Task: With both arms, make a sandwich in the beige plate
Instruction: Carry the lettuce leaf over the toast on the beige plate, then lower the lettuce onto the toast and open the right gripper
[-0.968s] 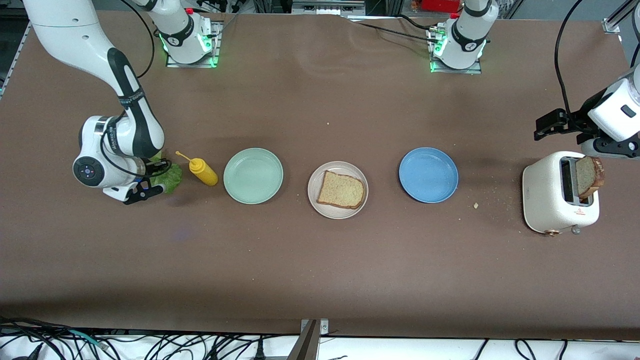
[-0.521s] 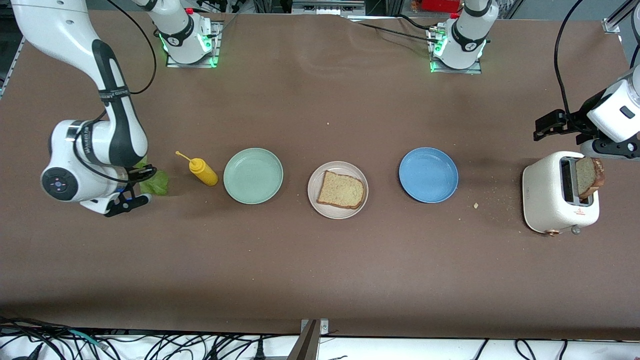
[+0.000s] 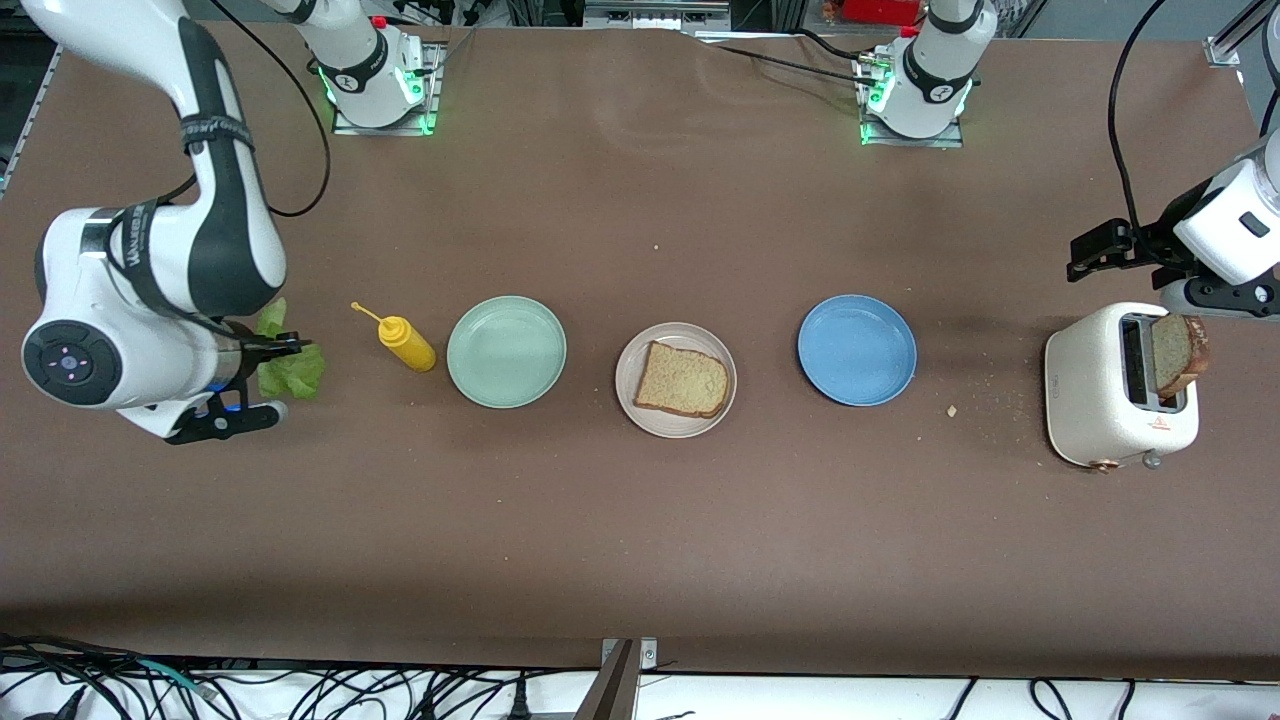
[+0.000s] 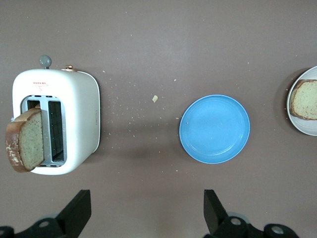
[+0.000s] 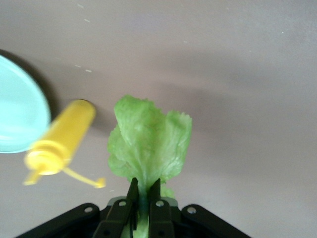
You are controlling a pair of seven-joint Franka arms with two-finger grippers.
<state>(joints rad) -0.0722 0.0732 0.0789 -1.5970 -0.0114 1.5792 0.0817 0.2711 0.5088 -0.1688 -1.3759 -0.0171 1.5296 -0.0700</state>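
The beige plate lies mid-table with one speckled brown bread slice on it. A second bread slice sticks up tilted from a white toaster at the left arm's end. My right gripper hangs above the table at the right arm's end, beside a yellow squeeze bottle, shut on the stem of a crinkled green lettuce leaf. In the right wrist view the right gripper pinches the lettuce. My left gripper waits open over bare table beside the toaster.
A yellow squeeze bottle lies beside a mint-green plate. A blue plate sits between the beige plate and the toaster. Crumbs are scattered near the toaster.
The right arm has risen and drawn away from the yellow bottle toward its end of the table, carrying the lettuce. The left arm has not moved.
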